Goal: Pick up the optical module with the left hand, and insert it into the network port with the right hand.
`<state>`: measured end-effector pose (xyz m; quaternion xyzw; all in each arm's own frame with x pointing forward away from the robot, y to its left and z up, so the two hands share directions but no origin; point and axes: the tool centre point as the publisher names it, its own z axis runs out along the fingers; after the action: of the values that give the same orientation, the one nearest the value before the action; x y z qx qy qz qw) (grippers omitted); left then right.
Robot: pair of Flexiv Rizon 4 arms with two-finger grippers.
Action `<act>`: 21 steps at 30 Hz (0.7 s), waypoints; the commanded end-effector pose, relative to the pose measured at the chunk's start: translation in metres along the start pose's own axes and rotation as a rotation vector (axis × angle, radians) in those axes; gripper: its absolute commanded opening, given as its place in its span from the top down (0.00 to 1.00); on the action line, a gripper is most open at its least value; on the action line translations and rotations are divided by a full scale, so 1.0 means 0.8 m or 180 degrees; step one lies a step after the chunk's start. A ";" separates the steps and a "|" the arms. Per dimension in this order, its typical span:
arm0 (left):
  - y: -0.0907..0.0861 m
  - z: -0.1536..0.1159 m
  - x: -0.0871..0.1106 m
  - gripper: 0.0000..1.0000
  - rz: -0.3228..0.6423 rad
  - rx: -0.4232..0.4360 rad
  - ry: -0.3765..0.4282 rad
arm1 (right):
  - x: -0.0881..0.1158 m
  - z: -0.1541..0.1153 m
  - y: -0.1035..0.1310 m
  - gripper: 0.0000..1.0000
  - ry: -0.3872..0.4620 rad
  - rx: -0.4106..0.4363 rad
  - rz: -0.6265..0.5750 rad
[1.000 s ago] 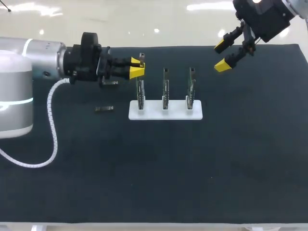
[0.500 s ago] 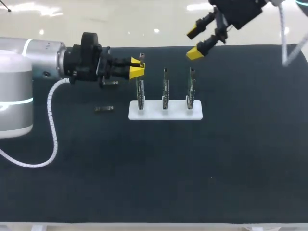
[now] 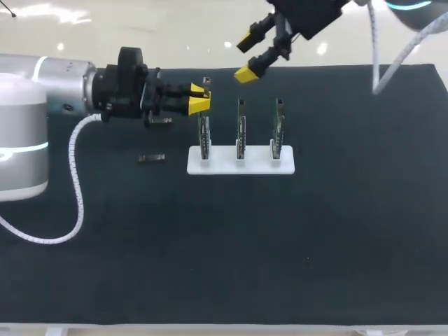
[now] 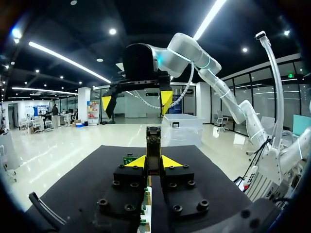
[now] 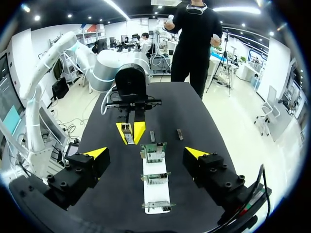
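Head view showed my left gripper (image 3: pixel 198 98) pinching the slim grey metal optical module (image 4: pixel 153 141) near the black table's (image 3: pixel 210 245) far edge, my right gripper (image 3: pixel 246 59) spread wide.

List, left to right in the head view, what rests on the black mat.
Two small dark metal modules lying flat → first upright green circuit board in the white rack → second green board → third green board. Left gripper with its held optical module overlaps the first board: omitted.
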<state>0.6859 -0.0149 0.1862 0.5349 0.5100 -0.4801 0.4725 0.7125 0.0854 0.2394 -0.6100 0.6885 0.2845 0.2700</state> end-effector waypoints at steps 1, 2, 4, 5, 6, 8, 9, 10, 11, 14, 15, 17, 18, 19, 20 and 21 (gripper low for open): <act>0.000 0.001 0.001 1.00 0.0005 -0.0010 -0.0003 | -0.006 0.013 0.018 0.00 0.0025 0.0138 0.0019; 0.000 0.001 0.001 1.00 0.0005 -0.0010 -0.0003 | -0.007 0.016 0.020 0.00 0.0030 0.0150 0.0017; 0.000 0.001 0.001 1.00 0.0005 -0.0010 -0.0003 | -0.009 0.022 0.024 0.00 0.0018 0.0157 0.0019; 0.000 0.001 0.001 1.00 0.0005 -0.0010 -0.0003 | -0.011 0.025 0.026 0.00 0.0026 0.0164 0.0002; 0.000 0.001 0.001 1.00 0.0005 -0.0010 -0.0003 | -0.011 0.027 0.028 0.00 0.0013 0.0169 -0.0001; 0.000 0.001 0.001 1.00 0.0005 -0.0010 -0.0003 | -0.012 0.031 0.030 0.00 0.0005 0.0129 -0.0011; 0.000 0.001 0.001 1.00 0.0005 -0.0010 -0.0003 | -0.013 0.032 0.031 0.00 -0.0005 0.0100 -0.0022; 0.000 0.001 0.001 1.00 0.0005 -0.0010 -0.0003 | -0.014 0.034 0.031 0.00 -0.0003 0.0074 -0.0031; 0.000 0.001 0.001 1.00 0.0005 -0.0010 -0.0003 | -0.014 0.035 0.031 0.00 0.0000 0.0076 -0.0041; 0.000 0.001 0.001 1.00 0.0005 -0.0010 -0.0003 | -0.017 0.039 0.031 0.00 0.0014 0.0021 -0.0084; 0.000 0.001 0.001 1.00 0.0005 -0.0010 -0.0003 | -0.018 0.040 0.032 0.00 0.0022 -0.0009 -0.0109; 0.000 0.001 0.001 1.00 0.0005 -0.0010 -0.0003 | -0.021 0.044 0.033 0.00 0.0022 -0.0019 -0.0120; 0.000 0.001 0.001 1.00 0.0005 -0.0010 -0.0003 | -0.021 0.046 0.034 0.00 0.0025 -0.0010 -0.0127; 0.000 0.001 0.001 1.00 0.0005 -0.0010 -0.0003 | -0.022 0.047 0.035 0.00 0.0022 -0.0018 -0.0131; 0.000 0.001 0.001 1.00 0.0005 -0.0010 -0.0003 | -0.023 0.049 0.035 0.00 0.0022 -0.0020 -0.0134; 0.000 0.001 0.001 1.00 0.0005 -0.0010 -0.0003 | -0.024 0.050 0.036 0.00 0.0022 -0.0023 -0.0144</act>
<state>0.6859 -0.0150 0.1863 0.5349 0.5100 -0.4801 0.4725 0.6835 0.1252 0.2285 -0.6257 0.6755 0.2778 0.2740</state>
